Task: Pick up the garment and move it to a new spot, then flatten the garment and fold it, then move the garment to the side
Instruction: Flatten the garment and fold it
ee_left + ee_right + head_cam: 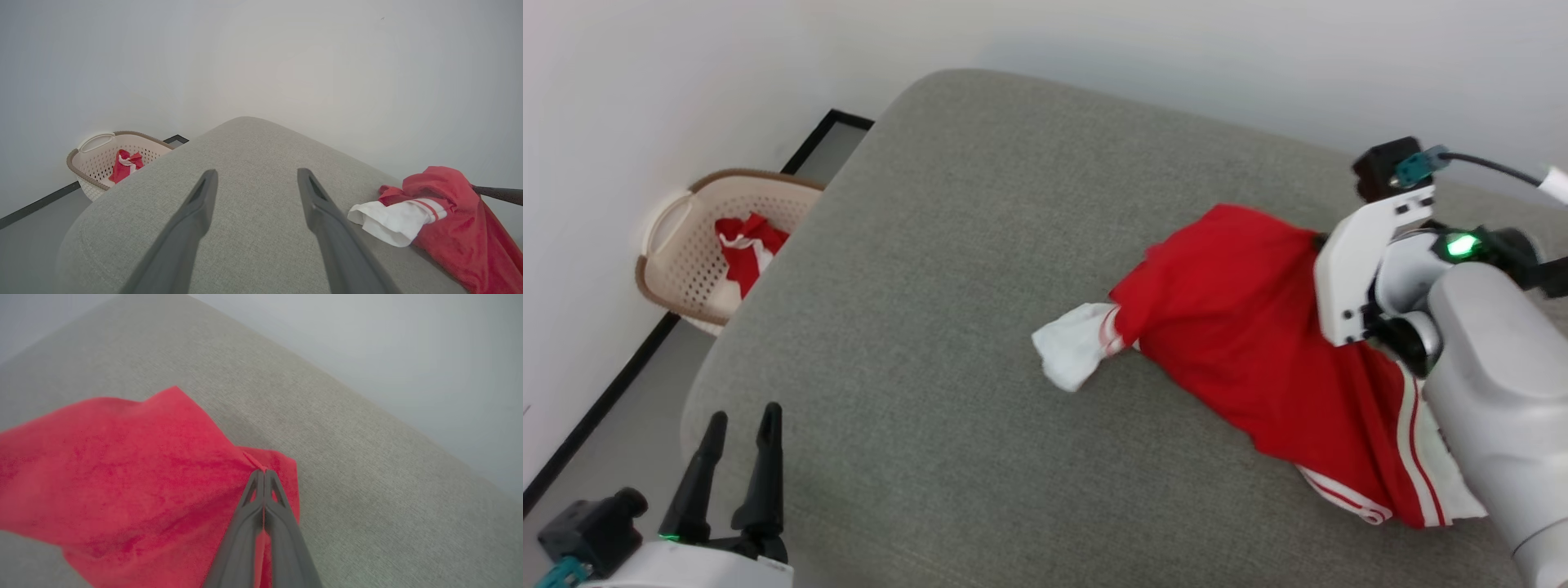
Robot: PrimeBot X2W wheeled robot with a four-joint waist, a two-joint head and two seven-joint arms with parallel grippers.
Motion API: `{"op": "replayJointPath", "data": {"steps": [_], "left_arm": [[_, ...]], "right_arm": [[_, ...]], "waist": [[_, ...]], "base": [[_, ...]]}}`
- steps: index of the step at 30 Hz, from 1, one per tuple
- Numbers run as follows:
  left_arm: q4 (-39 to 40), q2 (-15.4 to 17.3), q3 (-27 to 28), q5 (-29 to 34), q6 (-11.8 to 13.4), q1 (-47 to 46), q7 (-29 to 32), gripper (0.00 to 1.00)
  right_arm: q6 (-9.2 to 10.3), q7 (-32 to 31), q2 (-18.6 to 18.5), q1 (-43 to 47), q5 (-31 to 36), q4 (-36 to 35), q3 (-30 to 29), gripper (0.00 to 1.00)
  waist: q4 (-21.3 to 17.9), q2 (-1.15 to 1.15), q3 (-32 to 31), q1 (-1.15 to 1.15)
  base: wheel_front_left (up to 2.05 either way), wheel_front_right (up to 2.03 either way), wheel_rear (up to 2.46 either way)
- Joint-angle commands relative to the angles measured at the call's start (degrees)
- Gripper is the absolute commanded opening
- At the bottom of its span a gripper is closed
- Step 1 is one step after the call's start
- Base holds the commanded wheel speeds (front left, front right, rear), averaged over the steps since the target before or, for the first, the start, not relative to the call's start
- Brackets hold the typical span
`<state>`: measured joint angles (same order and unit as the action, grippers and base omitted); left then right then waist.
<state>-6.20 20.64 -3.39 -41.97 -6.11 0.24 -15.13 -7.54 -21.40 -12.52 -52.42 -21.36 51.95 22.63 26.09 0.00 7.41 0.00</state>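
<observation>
Right fingers [249, 514] pinched tight on the garment [1241, 327], far red edge; left fingers [765, 474] spread wide, holding nothing, well off to its left.

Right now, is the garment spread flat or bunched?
Bunched: the garment lies crumpled on the grey cushion, one white sleeve poking out, the right gripper shut on its red edge.

Nothing readable is showing. No text, label, brand or number is appearing on the garment [1233, 327], which is presenting only bunched red cloth and striped trim, nor on the basket [682, 265].
</observation>
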Motion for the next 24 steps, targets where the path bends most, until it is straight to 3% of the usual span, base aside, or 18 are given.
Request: {"op": "replayJointPath", "data": {"steps": [1, 7, 8, 9, 10, 11, 12, 24], "left_arm": [[-0.09, -0.37, 0.28, 0.45, -0.31, -0.59, 0.03, 1.0], [-0.57, -1.66, 0.51, 1.59, -0.9, -0.95, 0.02, 1.0], [-0.72, -1.77, 0.47, 1.8, -1.01, -1.0, 0.02, 1.0], [-0.83, -1.92, 0.43, 1.99, -1.09, -1.08, 0.02, 1.0], [-0.95, -2.03, 0.4, 2.09, -1.05, -1.14, 0.02, 1.0], [-1.09, -2.1, 0.39, 2.22, -1.1, -1.2, 0.02, 1.0], [-1.2, -2.16, 0.34, 2.3, -1.17, -1.27, 0.02, 1.0], [-2.77, -1.56, -0.95, 3.02, -1.37, -2.42, 0.02, 1.0]], "right_arm": [[0.11, 0.67, -0.23, -1.15, 0.92, 1.42, -0.4, 0.0], [0.11, 2.94, 0.81, -4.04, 3.77, 11.22, -2.39, 0.0], [0.11, 3.41, 0.86, -4.38, 4.18, 12.63, -2.73, 0.04], [0.11, 3.43, 1.11, -4.6, 4.45, 13.94, -2.83, 0.29], [0.11, 3.47, 1.36, -4.72, 4.63, 15.21, -3.06, 0.44], [0.11, 3.59, 1.4, -4.89, 4.91, 16.39, -3.35, 0.65], [0.11, 3.61, 1.3, -5.23, 5.27, 17.55, -3.6, 1.0], [0.11, 8.16, 1.84, -7.05, 6.62, 20.6, -5.48, 1.0]], "waist": [[0.62, 0.0, 0.64, 0.0], [1.34, 0.0, 1.52, 0.0], [1.39, 0.0, 1.58, 0.0], [1.44, 0.0, 1.62, 0.0], [1.46, 0.0, 1.64, 0.0], [1.48, 0.0, 1.66, 0.0], [1.51, 0.0, 1.69, 0.0], [0.76, 0.0, 0.43, 0.0]], "base": [[0.0, 0.0, 0.0], [0.0, 0.0, 0.0], [0.0, 0.0, 0.0], [0.0, 0.0, 0.0], [0.0, 0.0, 0.0], [0.0, 0.0, 0.0], [0.0, 0.0, 0.0], [0.0, 0.0, 0.0]]}}
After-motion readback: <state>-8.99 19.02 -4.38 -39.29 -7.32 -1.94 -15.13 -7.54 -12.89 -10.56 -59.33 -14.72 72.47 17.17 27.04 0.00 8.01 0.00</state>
